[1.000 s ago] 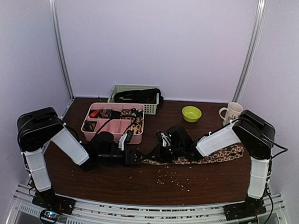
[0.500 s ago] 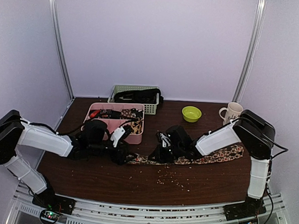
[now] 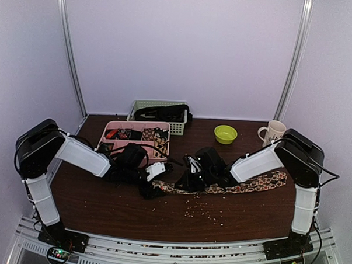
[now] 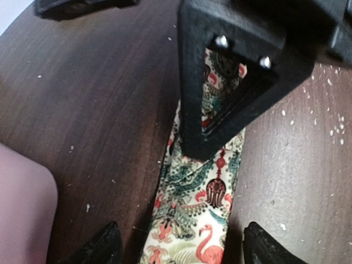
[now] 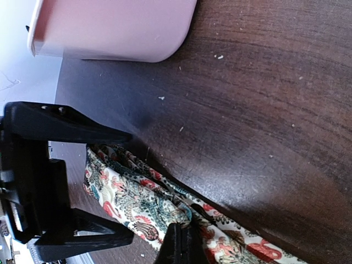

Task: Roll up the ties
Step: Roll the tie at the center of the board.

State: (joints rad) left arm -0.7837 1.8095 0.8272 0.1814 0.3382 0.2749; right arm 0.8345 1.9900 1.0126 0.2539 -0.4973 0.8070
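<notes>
A patterned tie [image 3: 238, 186], cream with red and teal print, lies across the table's middle from left to right. In the left wrist view the tie [image 4: 190, 214] runs between my left gripper's [image 4: 181, 247] open fingers [image 4: 104, 246], its narrow end between them. My left gripper [image 3: 152, 189] sits at the tie's left end. My right gripper [image 3: 184, 180] is just to the right of it, shut on the tie [image 5: 137, 201]. Its closed fingertips [image 5: 184, 245] pinch a fold of the fabric. More ties lie in the pink tray [image 3: 161, 160].
The pink tray's corner shows in the right wrist view [image 5: 110, 27]. A green basket [image 3: 177, 128] with a dark item stands behind it. A green bowl [image 3: 225, 134] and a mug [image 3: 273, 133] stand at the back right. Crumbs [image 3: 204, 212] dot the table's front.
My left arm drew back to the left, then returned toward the middle; its open gripper now sits around the tie's left end. The right gripper has stayed put, shut on the tie.
</notes>
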